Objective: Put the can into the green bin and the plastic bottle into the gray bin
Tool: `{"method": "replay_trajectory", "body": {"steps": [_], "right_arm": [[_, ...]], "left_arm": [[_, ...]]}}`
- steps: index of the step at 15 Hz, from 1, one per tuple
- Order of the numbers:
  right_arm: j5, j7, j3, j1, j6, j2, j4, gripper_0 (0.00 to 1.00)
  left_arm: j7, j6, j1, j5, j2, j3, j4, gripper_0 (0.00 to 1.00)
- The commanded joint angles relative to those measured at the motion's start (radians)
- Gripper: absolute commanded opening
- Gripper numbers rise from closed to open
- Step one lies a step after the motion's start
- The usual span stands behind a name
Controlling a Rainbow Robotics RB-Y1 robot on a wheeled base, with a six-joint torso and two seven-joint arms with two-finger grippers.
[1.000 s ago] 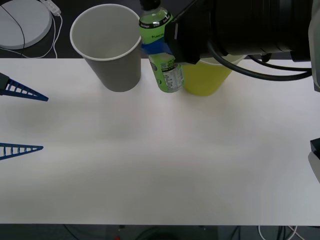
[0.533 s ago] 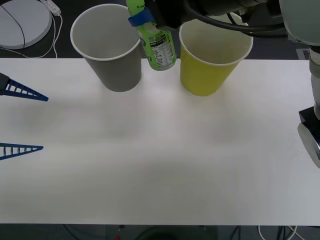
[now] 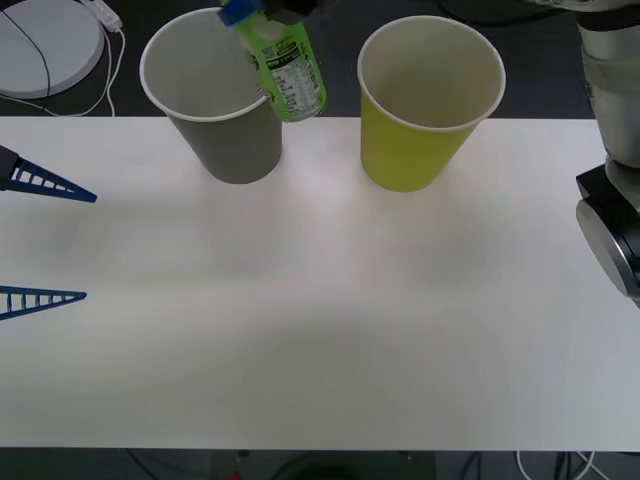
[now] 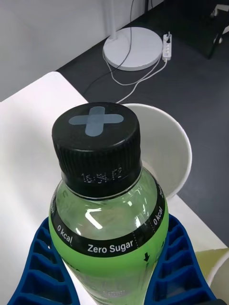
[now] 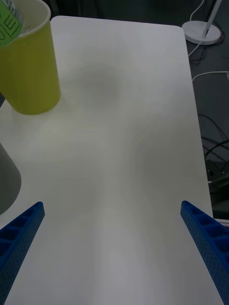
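Note:
The plastic bottle (image 3: 287,75), bright green with a black cap (image 4: 97,145), hangs tilted above the table, its lower end over the near right rim of the gray bin (image 3: 215,100). My right gripper (image 3: 258,14) is shut on the plastic bottle, its blue fingers (image 4: 183,267) clasping the body (image 4: 109,228) below the neck. The gray bin (image 4: 167,143) stands open just beyond the bottle. The green bin (image 3: 430,100) stands to the right, upright with nothing showing inside. My left gripper (image 3: 45,240) waits open at the table's left edge. The can is out of view.
The white table (image 3: 320,330) stretches wide in front of both bins. A round white lamp base (image 3: 45,45) with a cable sits on the dark floor beyond the far left corner. My right arm's housing (image 3: 612,220) hangs over the right edge.
My right gripper has carried the bottle left and farther back, from between the two bins to the gray bin's rim. The arm no longer covers the green bin. The left gripper has stayed still.

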Motion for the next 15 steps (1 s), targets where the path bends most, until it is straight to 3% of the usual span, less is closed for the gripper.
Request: {"method": "replay_trajectory", "body": {"steps": [1,15], "right_arm": [[0.008,0.000,0.026,-0.056,0.000,0.024,0.088,0.00],[0.156,0.000,0.092,-0.277,0.000,0.189,0.510,0.00]], "left_arm": [[0.000,0.000,0.000,0.000,0.000,0.000,0.000,1.00],[0.000,0.000,0.000,0.000,0.000,0.000,0.000,1.00]]}}
